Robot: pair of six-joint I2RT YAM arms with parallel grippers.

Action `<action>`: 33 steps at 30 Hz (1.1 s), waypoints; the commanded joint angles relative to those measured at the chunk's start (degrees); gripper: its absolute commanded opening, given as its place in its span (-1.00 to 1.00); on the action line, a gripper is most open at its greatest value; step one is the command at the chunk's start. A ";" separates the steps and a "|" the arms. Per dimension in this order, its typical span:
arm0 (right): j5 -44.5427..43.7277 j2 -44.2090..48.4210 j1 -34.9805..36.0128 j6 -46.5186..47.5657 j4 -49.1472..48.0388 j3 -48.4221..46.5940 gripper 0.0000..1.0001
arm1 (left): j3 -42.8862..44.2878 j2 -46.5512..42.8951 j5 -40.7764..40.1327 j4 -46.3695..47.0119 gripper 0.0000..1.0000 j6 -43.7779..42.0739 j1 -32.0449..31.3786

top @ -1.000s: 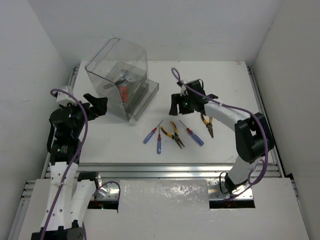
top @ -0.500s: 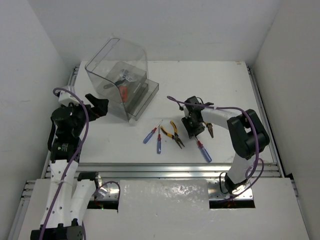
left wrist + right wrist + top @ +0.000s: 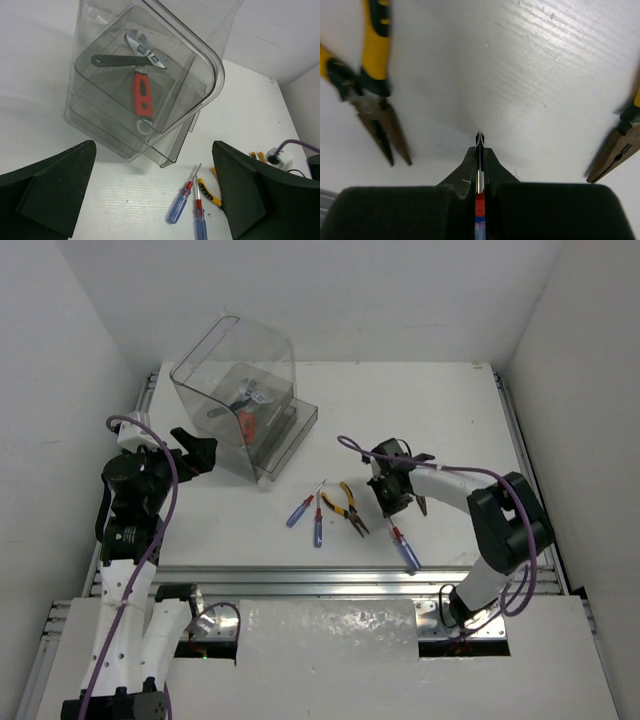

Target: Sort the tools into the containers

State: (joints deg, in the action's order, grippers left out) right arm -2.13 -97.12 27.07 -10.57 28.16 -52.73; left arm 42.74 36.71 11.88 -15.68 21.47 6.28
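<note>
My right gripper point(image 3: 391, 502) point(image 3: 479, 150) is shut on the metal shaft of a blue-and-red-handled screwdriver point(image 3: 405, 549) point(image 3: 479, 207) low over the table. Yellow-handled pliers point(image 3: 346, 509) point(image 3: 374, 75) lie just left of it, and another yellow-handled pair point(image 3: 417, 498) point(image 3: 619, 147) just right. Two more blue screwdrivers point(image 3: 300, 511) point(image 3: 317, 527) point(image 3: 181, 206) lie further left. The clear container point(image 3: 236, 400) point(image 3: 150, 95) holds a red-handled wrench point(image 3: 142, 95) and a black-handled wrench point(image 3: 117, 60). My left gripper point(image 3: 197, 450) point(image 3: 152, 200) is open beside the container, with nothing between its fingers.
The table's metal rail point(image 3: 320, 578) runs along the near edge, close to the held screwdriver's handle. White walls stand on both sides and behind. The right arm's purple cable point(image 3: 360, 445) loops over the table.
My right gripper came down from beside the container onto the screwdriver and shut on its shaft. The screwdriver's handle shifted toward the near edge. The left arm stayed still.
</note>
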 commanded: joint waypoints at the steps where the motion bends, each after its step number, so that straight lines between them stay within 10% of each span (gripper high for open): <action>1: 4.49 8.16 -0.70 -4.54 -6.27 1.13 -1.00 | 1.82 -0.67 0.51 1.97 1.00 -0.47 -0.66; 12: 9.69 18.02 -3.95 -29.11 -20.75 -7.99 -1.00 | 1.91 -0.67 -0.10 1.79 0.99 -0.38 -0.66; 21: 7.67 -0.59 -3.17 -66.91 -50.56 -14.31 -1.00 | 2.00 0.03 -0.63 1.44 0.99 -0.47 -0.66; 33: -0.77 -18.53 1.67 -69.68 -42.67 -34.09 -1.00 | 2.00 0.03 0.69 1.79 0.99 -0.38 -0.57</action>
State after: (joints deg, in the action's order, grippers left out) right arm -1.76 -114.41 28.40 -78.11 -12.38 -81.82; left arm 42.74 36.82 11.64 -15.73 21.47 6.28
